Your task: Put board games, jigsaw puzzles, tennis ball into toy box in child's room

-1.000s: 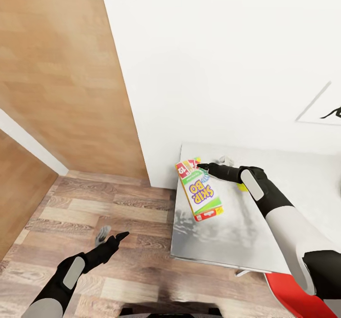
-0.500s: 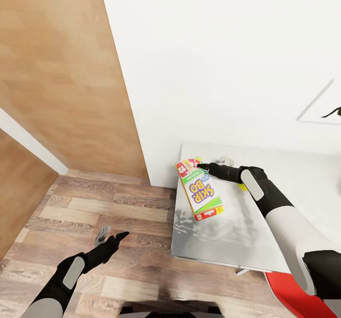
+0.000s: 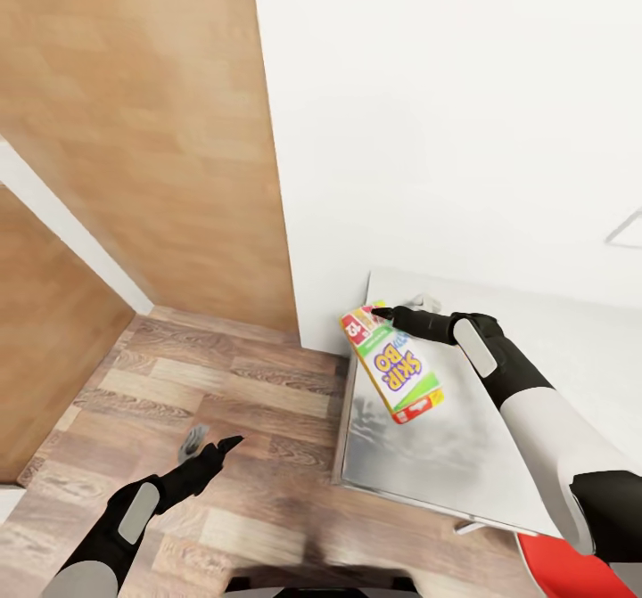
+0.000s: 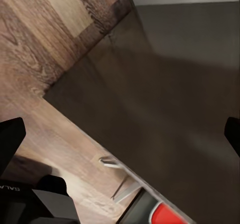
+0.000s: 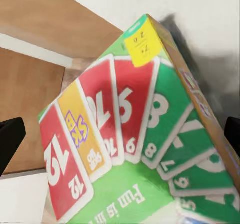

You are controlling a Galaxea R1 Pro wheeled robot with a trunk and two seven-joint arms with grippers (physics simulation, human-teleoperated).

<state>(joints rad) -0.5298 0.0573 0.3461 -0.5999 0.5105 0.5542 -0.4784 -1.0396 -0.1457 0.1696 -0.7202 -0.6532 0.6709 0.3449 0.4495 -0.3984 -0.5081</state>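
Up at the far-left corner of the grey table point(image 3: 499, 455), the right gripper point(image 3: 397, 308) is clamped on the red end of the board game point(image 3: 392, 364), a flat white and green box with SKIP BO lettering. One dark finger point(image 3: 406, 319) lies over the top edge of the box and a pale one shows just behind it. The box hangs tilted, its other end lower and toward the robot, over the tabletop near the table's left edge; whether that lower end touches the surface I cannot tell. From the right wrist view the box point(image 5: 145, 134) sits close to the camera between the fingers, showing its printed fan of numbered red, green and yellow cards (12, 10, 9, 8, 7).

The left gripper point(image 3: 209, 451) hovers over the wood-plank floor point(image 3: 223, 393), well apart from the table, with its fingers spread and nothing between them. A wooden door point(image 3: 134, 135) stands beside the white wall point(image 3: 464, 117) behind the table. A red seat edge point(image 3: 580, 571) shows at the table's near side.
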